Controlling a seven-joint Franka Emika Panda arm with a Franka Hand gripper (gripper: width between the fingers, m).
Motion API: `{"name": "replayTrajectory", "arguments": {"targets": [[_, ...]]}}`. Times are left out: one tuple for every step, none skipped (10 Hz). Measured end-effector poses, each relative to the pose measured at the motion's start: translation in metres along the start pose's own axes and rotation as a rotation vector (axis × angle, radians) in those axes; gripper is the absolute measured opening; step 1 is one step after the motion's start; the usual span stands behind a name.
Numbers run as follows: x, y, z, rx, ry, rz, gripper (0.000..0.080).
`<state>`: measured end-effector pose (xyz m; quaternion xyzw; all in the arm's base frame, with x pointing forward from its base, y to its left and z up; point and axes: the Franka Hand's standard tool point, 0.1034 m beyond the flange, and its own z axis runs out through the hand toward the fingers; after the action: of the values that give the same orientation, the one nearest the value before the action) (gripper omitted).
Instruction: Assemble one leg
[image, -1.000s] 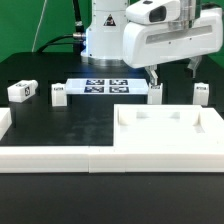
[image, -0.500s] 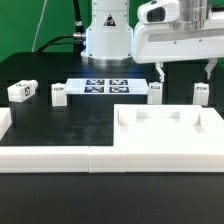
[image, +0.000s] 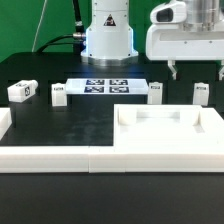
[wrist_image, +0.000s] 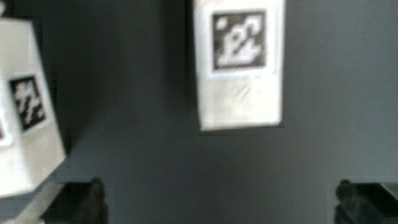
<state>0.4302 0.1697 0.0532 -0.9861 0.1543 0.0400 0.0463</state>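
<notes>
Black table (image: 70, 125), green backdrop. Over it claw (image: 197, 68) spread wide, empty. Below claw: leg (image: 200, 93), lying flat, untouched. Second leg (image: 155, 93) outside claw's span, near.

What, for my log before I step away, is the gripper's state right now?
Gripper: open, jaws wide apart, holding nothing.

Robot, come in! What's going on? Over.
Gripper open, empty, hovering. Small stubby white plastic leg with square tag lying flat below it, untouched. Nothing between them.
</notes>
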Motion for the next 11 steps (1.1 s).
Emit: {"name": "replayTrajectory", "arguments": {"targets": [[-0.002,-0.004,0.001,0.003,0.005,-0.014,0.0649],[-0.004,-0.002,0.003,-0.005,-0.015,-0.039,0.0649],[-0.005,0.004,0.002,-0.022,-0.109,-0.052,0.0649],[0.000,0.003,0.001,-0.025,-0.149,-0.049,0.0649],[-0.003,0.008,0.002,-0.043,-0.234,-0.065,0.0649],[-0.002,0.009,0.002,-0.050,-0.316,-0.053,0.0648],[0.000,0.010,0.005,-0.049,-0.352,-0.036,0.0649],[-0.007,0.011,0.005,-0.069,-0.437,-0.035,0.0649],[-0.007,0.008,0.005,-0.078,-0.499,-0.035,0.0649],[-0.010,0.008,0.003,-0.092,-0.598,-0.028,0.0649],[-0.010,0.007,0.003,-0.095,-0.683,-0.015,0.0649]]}}
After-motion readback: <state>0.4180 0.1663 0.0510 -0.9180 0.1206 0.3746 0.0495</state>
